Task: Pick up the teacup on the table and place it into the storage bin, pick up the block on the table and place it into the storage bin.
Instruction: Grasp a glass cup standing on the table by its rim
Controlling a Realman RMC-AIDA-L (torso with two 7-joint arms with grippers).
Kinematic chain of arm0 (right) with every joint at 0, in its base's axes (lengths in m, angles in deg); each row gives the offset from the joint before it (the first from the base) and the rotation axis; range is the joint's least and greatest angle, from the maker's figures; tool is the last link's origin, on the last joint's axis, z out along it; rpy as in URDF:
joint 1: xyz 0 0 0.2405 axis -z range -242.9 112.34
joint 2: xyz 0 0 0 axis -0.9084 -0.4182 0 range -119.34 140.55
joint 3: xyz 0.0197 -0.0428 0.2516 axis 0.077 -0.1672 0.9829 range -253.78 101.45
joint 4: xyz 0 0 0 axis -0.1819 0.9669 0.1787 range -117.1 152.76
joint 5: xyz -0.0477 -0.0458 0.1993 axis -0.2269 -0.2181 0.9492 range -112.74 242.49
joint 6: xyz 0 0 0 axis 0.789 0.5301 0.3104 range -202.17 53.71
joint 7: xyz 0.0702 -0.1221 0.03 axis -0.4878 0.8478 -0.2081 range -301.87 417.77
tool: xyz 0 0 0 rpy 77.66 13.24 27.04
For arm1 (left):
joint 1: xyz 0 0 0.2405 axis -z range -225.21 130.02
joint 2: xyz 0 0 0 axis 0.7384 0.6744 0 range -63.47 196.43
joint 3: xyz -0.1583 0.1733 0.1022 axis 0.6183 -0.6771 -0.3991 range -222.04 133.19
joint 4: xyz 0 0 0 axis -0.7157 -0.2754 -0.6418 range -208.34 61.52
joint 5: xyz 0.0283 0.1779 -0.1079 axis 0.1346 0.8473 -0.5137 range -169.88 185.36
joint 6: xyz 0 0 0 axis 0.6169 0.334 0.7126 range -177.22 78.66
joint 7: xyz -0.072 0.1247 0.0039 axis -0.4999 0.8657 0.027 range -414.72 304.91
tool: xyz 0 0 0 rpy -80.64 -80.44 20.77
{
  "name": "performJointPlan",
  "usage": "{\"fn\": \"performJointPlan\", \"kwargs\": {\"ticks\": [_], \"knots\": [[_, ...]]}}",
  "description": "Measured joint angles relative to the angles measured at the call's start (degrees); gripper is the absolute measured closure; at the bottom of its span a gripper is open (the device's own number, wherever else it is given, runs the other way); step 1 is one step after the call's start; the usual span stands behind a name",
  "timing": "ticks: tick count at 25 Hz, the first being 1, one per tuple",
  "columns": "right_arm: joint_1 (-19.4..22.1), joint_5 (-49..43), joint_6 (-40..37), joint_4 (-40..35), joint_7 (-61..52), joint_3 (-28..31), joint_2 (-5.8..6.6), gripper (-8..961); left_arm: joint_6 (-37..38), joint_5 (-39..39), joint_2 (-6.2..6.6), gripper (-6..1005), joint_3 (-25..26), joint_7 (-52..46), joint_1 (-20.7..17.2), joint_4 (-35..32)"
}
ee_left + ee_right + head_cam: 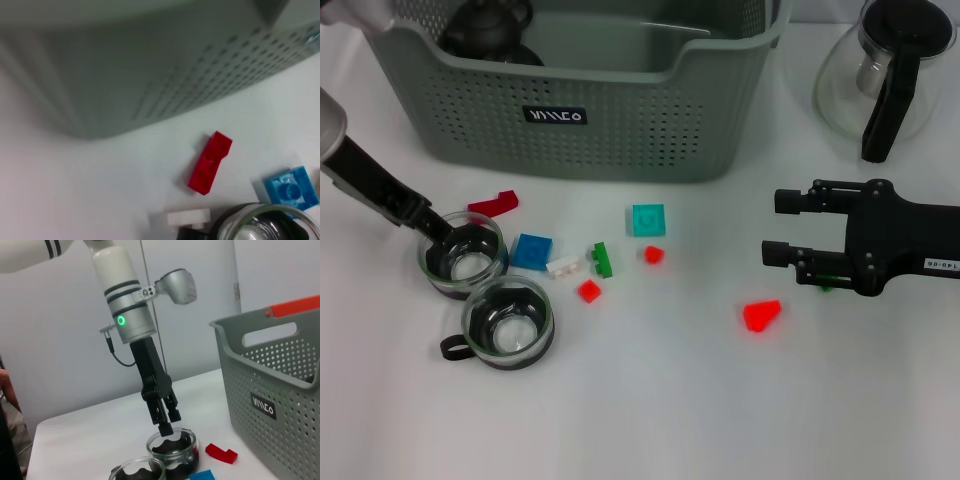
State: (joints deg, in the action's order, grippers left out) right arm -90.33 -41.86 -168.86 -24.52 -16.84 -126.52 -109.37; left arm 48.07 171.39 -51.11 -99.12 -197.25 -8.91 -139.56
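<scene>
**Left end effector at the rim of a teacup; right arm idle above the counter**

Left arm entering from the left edge of the head view, slanting down and inward; in the right wrist view, seen descending steeply from a white forearm with a lit green ring. Left end effector [438, 228] lowered onto the far rim of the rear teacup [465, 256], fingers open at the cup's wall, not clamped on the rim; whether touching it, impossible to tell. Front teacup [508, 322] just beside the rear one, nearer the robot, black handle pointing left, untouched.

Right arm reaching in from the right edge, roughly level, held above the white counter [650, 400]. Right end effector [790, 228] pointing left, fingers spread well apart, gripping nothing; a red wedge block [761, 314] lying below and near it.

Storage bin [590, 90] at the far side of the counter, black label facing the robot, a dark teapot [485, 28] inside its left corner. Loose on the counter between bin and cups: dark red block [494, 205], blue block [531, 251], white block [563, 266], green block [602, 259], teal block [648, 219], two small red blocks [589, 291] and [653, 254]. Glass carafe [885, 70] with black handle at far right.
</scene>
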Motion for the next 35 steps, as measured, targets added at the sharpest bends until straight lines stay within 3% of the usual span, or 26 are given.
{"fn": "performJointPlan", "kwargs": {"ticks": [6, 17, 23, 35], "knots": [[-0.4, 0.0, 0.1, 0.0, 0.0, 0.0, 0.0, 278, -4.2, 0.1, 0.89, 294, -1.7, -1.9, 0.8, 6.3], [-0.6, 0.0, 0.3, 0.4, 0.0, 0.0, 0.0, 278, -7.6, 0.2, 1.51, 317, -4.4, -5.4, 1.2, 10.1], [-0.6, 0.0, 0.3, 0.6, 0.0, 0.0, 0.08, 278, -7.5, 0.2, 1.8, 552, -4.5, -5.6, 1.2, 10.4], [-0.5, -0.2, 0.5, 0.6, 0.0, 0.7, 0.09, 279, -6.3, 0.1, 2.56, 818, -1.7, -5.1, 0.6, 9.8]]}}
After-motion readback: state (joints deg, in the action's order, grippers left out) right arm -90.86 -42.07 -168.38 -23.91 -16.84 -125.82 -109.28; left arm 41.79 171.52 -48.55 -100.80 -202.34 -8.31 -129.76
